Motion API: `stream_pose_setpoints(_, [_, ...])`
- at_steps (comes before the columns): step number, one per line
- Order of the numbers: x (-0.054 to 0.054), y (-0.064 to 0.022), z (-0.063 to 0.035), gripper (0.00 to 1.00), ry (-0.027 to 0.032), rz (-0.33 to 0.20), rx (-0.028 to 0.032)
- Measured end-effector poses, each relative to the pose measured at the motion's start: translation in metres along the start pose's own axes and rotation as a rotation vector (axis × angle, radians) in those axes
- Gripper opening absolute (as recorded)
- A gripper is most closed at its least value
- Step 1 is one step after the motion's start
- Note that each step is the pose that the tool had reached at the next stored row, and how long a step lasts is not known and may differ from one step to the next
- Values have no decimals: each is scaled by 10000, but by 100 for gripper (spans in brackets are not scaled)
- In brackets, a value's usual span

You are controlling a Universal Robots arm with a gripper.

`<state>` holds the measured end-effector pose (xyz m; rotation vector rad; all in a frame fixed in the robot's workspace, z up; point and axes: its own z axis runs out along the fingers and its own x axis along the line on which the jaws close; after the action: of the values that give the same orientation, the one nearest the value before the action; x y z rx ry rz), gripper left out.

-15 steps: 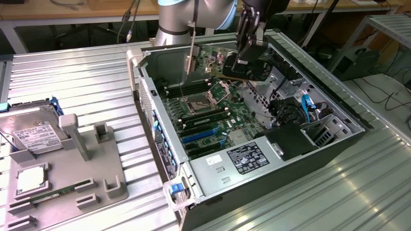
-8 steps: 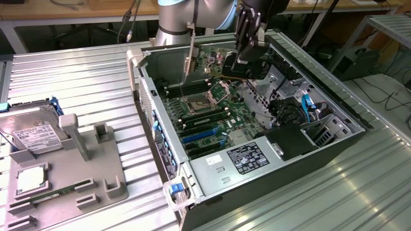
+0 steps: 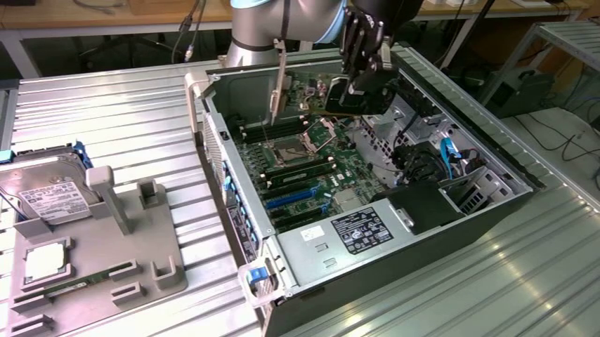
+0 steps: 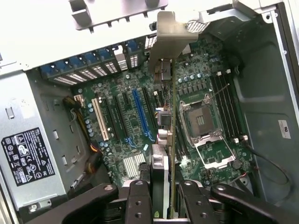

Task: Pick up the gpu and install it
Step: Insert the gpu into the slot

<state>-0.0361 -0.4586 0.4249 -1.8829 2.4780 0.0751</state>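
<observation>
Gripping gpu (image 4: 164, 140) edge-on in clenched gripper (image 4: 166, 189), hovering over motherboard (image 4: 126, 107) inside open case (image 4: 261, 84), bracket (image 4: 169, 42) farthest from gripper.

One open computer case (image 3: 422, 274) holds one motherboard (image 3: 300, 175) and one power supply (image 3: 352, 235). One gripper (image 4: 164, 198) holds one gpu (image 4: 164, 122). On the exterior view's left, one grey tray (image 3: 140, 232) carries one hard drive (image 3: 52, 196) and seemingly one RAM stick (image 3: 80, 284).
</observation>
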Motion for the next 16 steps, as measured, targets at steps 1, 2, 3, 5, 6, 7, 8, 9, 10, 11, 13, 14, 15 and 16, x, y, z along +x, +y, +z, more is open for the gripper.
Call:
stream_pose_setpoints(1, [0, 0, 4, 28, -8, -84, 29])
stream_pose_setpoints(2, [0, -1, 7, 28, -13, -238, 53])
stream_pose_setpoints(3, [0, -1, 10, 28, -10, -497, 43])
stream_pose_setpoints(5, [0, -2, 14, 28, -4, -922, 21])
stream_pose_setpoints(6, [0, -5, 15, 28, -6, -1075, 11])
stream_pose_setpoints(7, [-1, -6, 17, 28, -9, -1173, 5])
stream_pose_setpoints(8, [-1, -7, 20, 28, -11, -1309, -3])
stream_pose_setpoints(9, [-1, -9, 21, 28, -9, -1443, -10])
stream_pose_setpoints(10, [-2, -10, 23, 28, -3, -1722, -25])
stream_pose_setpoints(11, [-2, -12, 24, 28, -1, -1889, -34])
stream_pose_setpoints(13, [-2, -12, 25, 28, 2, -2142, -47])
stream_pose_setpoints(14, [-2, -12, 25, 28, 2, -2201, -50])
stream_pose_setpoints(15, [-2, -13, 30, 28, -3, -2226, -34])
stream_pose_setpoints(16, [-3, -5, 36, 28, -15, -2233, 51])
